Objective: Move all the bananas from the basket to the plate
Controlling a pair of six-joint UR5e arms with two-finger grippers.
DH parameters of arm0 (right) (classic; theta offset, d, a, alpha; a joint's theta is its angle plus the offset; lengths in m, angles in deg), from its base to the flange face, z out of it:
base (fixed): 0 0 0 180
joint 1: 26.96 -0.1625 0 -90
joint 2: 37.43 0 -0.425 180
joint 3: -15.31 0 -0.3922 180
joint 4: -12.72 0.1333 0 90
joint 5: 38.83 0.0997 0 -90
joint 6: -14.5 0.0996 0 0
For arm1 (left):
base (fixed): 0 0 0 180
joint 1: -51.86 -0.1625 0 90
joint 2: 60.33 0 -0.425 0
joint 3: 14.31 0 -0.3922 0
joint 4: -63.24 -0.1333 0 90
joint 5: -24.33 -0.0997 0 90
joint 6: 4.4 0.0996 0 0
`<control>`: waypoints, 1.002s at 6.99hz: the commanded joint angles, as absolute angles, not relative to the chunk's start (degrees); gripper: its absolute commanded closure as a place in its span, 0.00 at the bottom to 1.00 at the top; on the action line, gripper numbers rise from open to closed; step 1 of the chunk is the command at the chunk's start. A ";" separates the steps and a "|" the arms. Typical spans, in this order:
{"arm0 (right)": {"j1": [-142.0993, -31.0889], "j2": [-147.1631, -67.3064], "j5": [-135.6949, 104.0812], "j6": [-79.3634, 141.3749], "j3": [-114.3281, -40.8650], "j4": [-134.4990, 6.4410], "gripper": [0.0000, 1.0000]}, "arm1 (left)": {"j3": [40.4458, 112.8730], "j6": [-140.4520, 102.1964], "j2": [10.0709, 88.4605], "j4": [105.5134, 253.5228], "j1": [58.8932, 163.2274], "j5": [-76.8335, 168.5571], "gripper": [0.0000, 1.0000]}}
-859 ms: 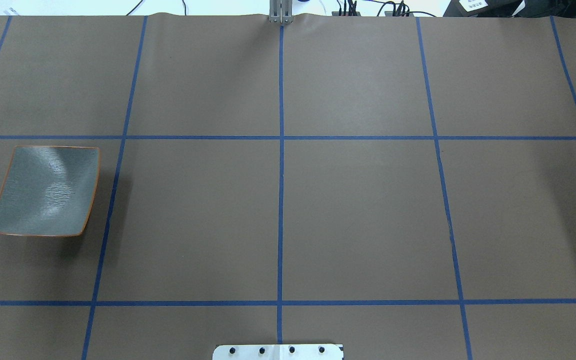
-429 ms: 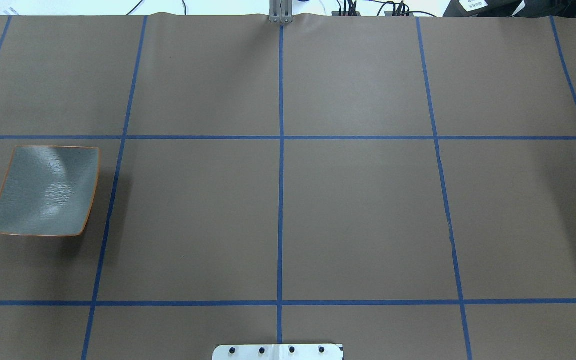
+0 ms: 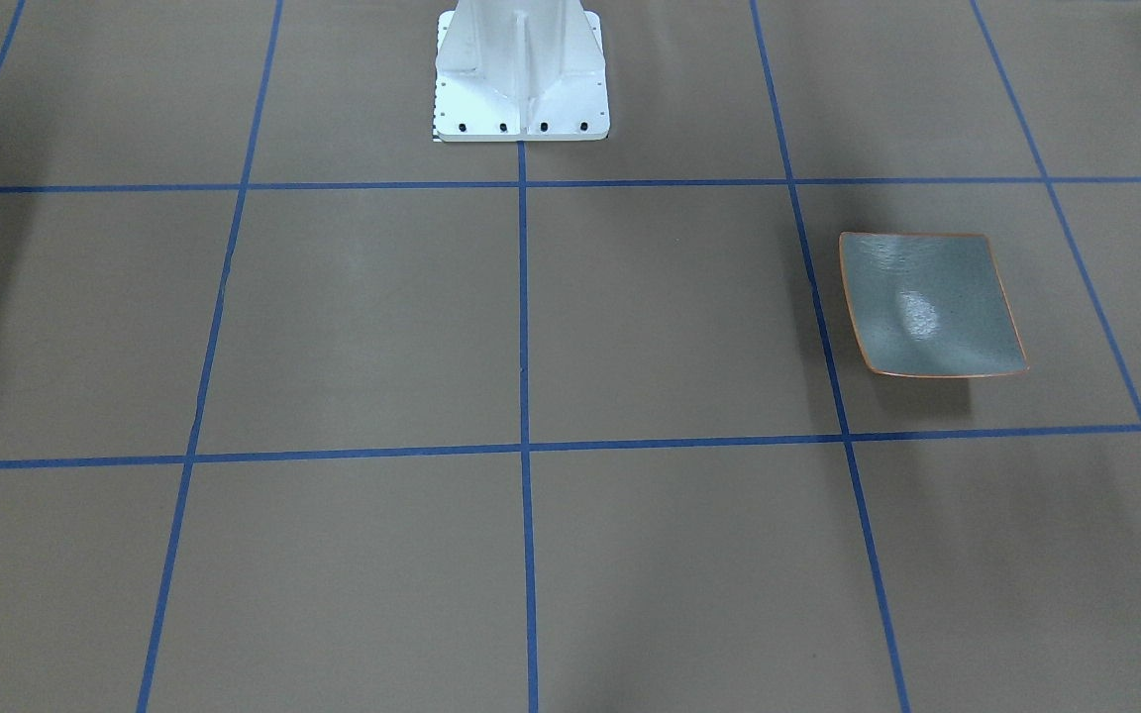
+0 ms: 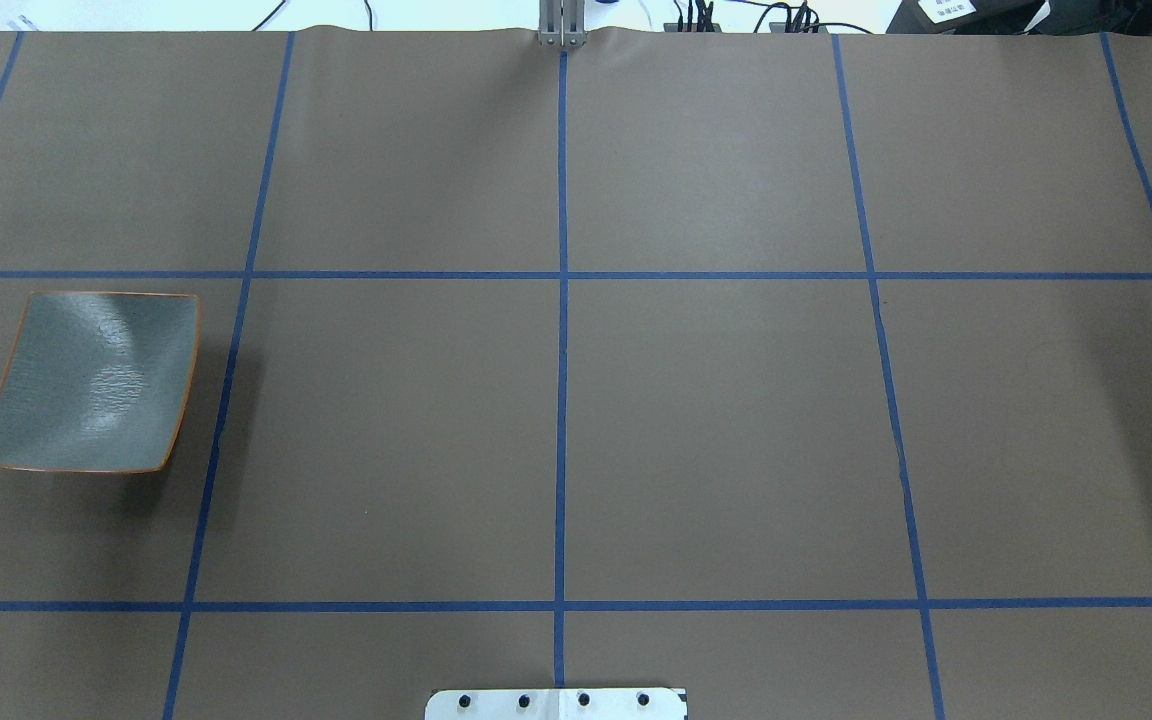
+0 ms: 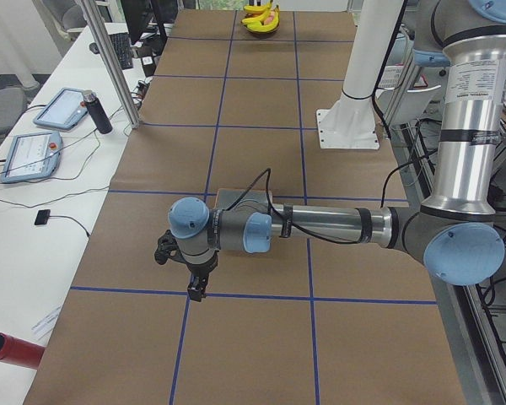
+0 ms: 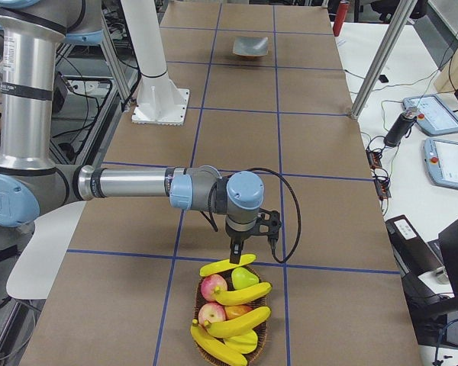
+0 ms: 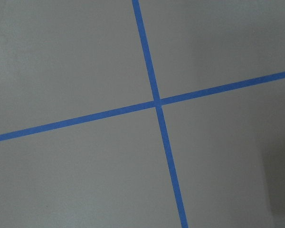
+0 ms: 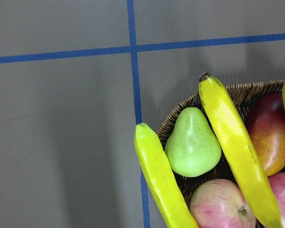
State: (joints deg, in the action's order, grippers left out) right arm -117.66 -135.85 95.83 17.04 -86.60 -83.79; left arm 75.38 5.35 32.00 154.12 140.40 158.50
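plate [image 4: 86,385]: at 9 o'clock on the table [image 4: 716,420] in the overhead view, with nothing on it.
bananas [image 8: 232,142]: heaped in the basket [image 8: 256,86] with apples [image 8: 218,204] and a green pear [image 8: 192,142], at 6 o'clock in the right-side view, well apart from the plate.
right gripper [image 6: 237,258]: hangs just over the topmost banana, at the basket's 12 o'clock; cannot tell whether it is spread or pressed together.
left gripper [image 5: 196,289]: over bare table near the plate; likewise cannot tell.
progress: nothing transferred, and every banana is left to move. A first pick looks imminent.
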 commanded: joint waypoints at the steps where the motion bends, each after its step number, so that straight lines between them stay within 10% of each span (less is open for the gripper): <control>1: -117.67 -135.86 95.82 17.23 -86.64 -83.61 0.00 | 75.51 5.45 32.13 154.29 140.37 158.45 0.00; 7: -117.67 -135.86 95.82 18.11 -87.52 -83.61 0.00 | 73.40 4.92 35.21 161.59 140.02 158.45 0.00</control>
